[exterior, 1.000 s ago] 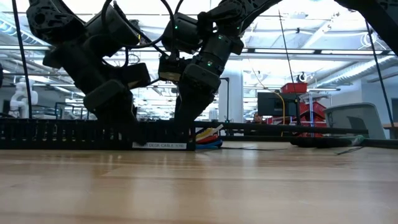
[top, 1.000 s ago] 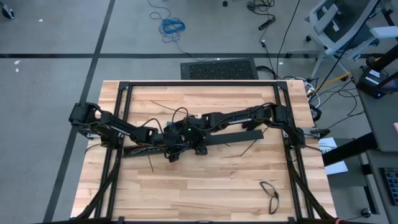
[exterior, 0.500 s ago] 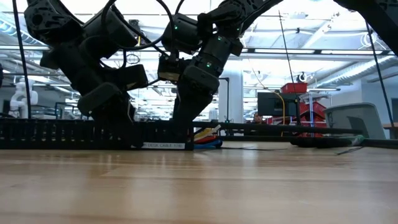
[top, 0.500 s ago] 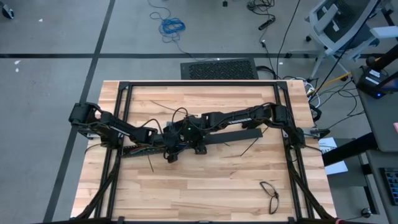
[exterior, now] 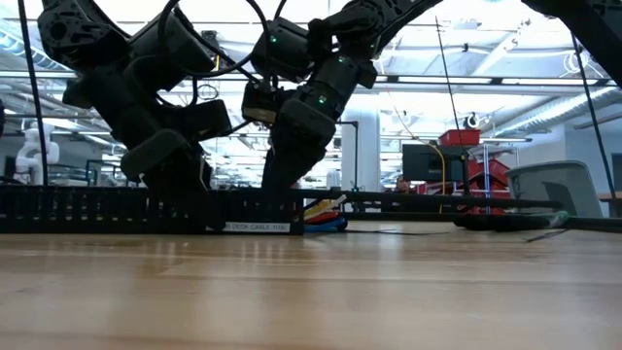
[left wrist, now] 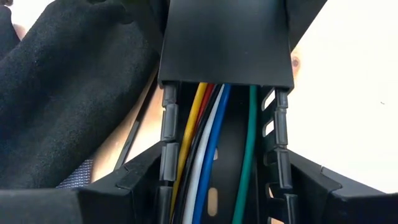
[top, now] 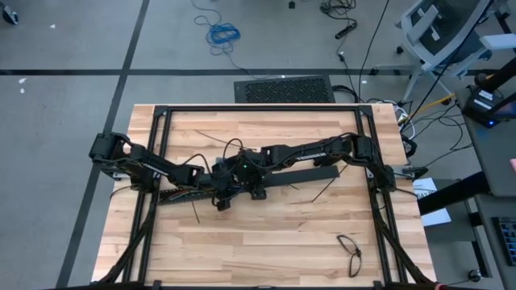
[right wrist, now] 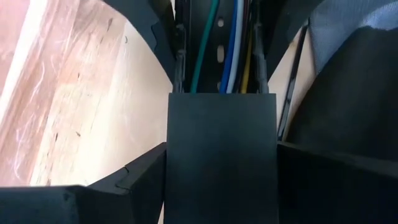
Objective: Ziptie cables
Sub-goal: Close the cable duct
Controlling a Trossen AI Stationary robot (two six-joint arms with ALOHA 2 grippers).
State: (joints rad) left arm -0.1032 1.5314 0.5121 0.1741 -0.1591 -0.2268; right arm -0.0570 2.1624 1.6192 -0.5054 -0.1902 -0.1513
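Left gripper (left wrist: 217, 205) is clamped on the slotted cable duct (left wrist: 225, 37); coloured cables (left wrist: 205, 155) run between its fingers. Right gripper (right wrist: 221, 186) is clamped on the duct's flat black cover.

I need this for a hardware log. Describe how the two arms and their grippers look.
Both arms are matte black, built of chunky jointed segments. The left arm and right arm carry looping black cables near the wrists. Small green lights glow on the right wrist. The left gripper and right gripper have plain black angular fingers.
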